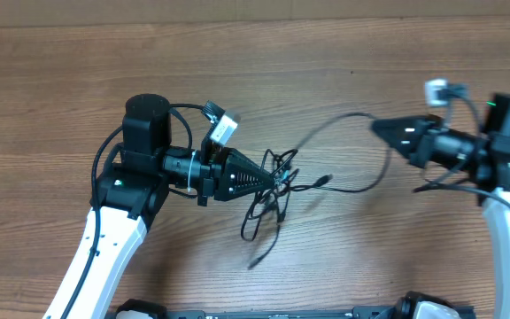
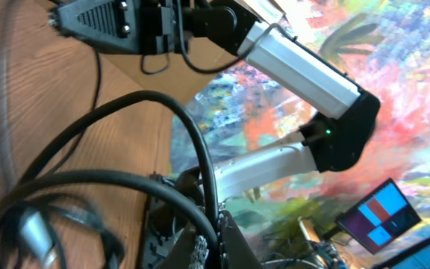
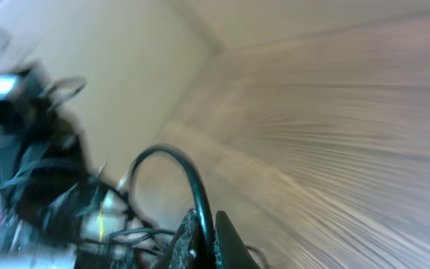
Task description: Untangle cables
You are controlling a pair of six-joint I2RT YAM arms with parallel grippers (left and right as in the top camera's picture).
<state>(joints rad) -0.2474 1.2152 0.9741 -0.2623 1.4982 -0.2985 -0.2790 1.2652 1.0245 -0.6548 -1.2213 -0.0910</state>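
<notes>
Overhead view: the cables point(image 1: 271, 197) hang as a loose black tangle above the middle of the wooden worktop point(image 1: 237, 71), with several loops spilling toward the near edge. The left hand point(image 1: 280, 177) reaches in from the left edge side, and its pointed tip is buried in the upper part of the tangle, fingers pressed together on the cords. 1 long strand point(image 1: 326, 128) leaves the tangle, arcs up toward the far edge and runs across to the right hand point(image 1: 375, 127), which sits well apart from the tangle, toward the right edge. That hand is closed, and the strand meets it right at its tip. A second strand curves between the 2 hands lower down, and a small plug end point(image 1: 325, 180) hangs in the air just right of the tangle, not touching either hand.

From the left wrist, thick-looking black loops of the cables point(image 2: 192, 134) sweep down into the left hand point(image 2: 213, 243), whose 2 fingers are clamped on them.

From the right wrist the picture is blurred, but 1 black cord point(image 3: 189, 168) bends over in an arch and drops between the closed fingers of the right hand point(image 3: 207, 239), gripped there.
</notes>
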